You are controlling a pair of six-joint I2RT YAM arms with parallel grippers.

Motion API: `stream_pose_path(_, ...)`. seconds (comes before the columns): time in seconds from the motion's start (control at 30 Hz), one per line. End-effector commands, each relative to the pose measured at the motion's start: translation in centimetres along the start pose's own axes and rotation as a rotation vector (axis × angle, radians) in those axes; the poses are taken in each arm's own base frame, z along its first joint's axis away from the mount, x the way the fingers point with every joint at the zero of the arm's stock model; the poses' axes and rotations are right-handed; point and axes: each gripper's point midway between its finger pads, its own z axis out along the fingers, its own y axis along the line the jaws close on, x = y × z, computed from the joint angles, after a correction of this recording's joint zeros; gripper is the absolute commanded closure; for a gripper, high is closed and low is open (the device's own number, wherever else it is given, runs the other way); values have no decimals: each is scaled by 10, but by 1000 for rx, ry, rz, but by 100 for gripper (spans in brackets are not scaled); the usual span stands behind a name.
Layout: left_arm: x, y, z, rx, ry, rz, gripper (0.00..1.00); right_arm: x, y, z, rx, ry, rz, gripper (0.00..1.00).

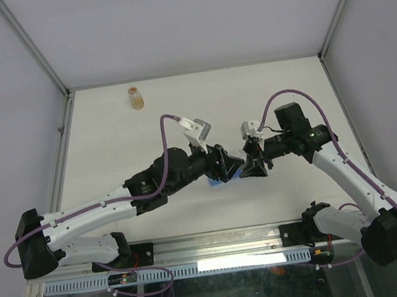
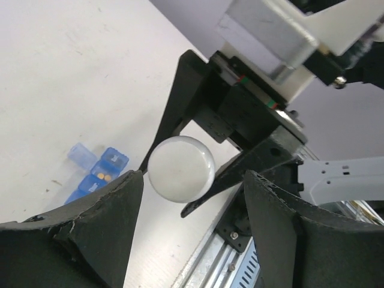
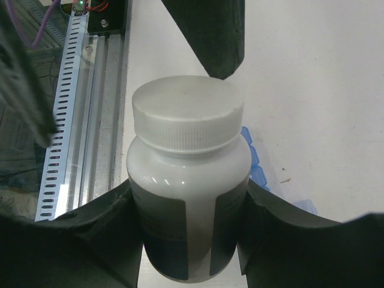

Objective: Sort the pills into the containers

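My right gripper [image 3: 189, 198] is shut on a white pill bottle [image 3: 189, 162] with a white screw cap and a dark label, and holds it off the table. In the left wrist view the bottle's round cap [image 2: 181, 168] faces the camera. My left gripper [image 2: 192, 180] is open, with its fingers [image 2: 108, 222] spread on either side of the cap and not touching it. The containers [image 2: 99, 173], a translucent-blue strip, lie on the table below to the left; one open compartment holds small orange pills [image 2: 103, 176]. The strip also shows beside the bottle [image 3: 257, 165] and under both grippers [image 1: 216, 181].
A small amber bottle [image 1: 134, 97] stands at the far left of the white table [image 1: 110, 145]. A metal rail [image 3: 78, 120] runs along the table's near edge. The two grippers [image 1: 243, 164] meet nose to nose at mid table.
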Motion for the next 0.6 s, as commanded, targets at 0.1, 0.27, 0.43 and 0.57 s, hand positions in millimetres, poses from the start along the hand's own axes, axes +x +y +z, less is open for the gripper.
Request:
stream_pose_path(0.1, -14, 0, 10, -56, -11, 26, 37, -19, -5, -3, 13, -41, -62, 100)
stream_pose_path(0.27, -13, -3, 14, -46, 2, 40, 46, -19, -5, -3, 13, -41, -61, 100)
stream_pose_path(0.43, -8, -8, 16, -15, 28, 53, 62, -19, -5, -3, 14, -42, -63, 100)
stream_pose_path(0.57, 3, -20, 14, 91, 77, 138, 86, -20, -5, -3, 12, -43, -64, 100)
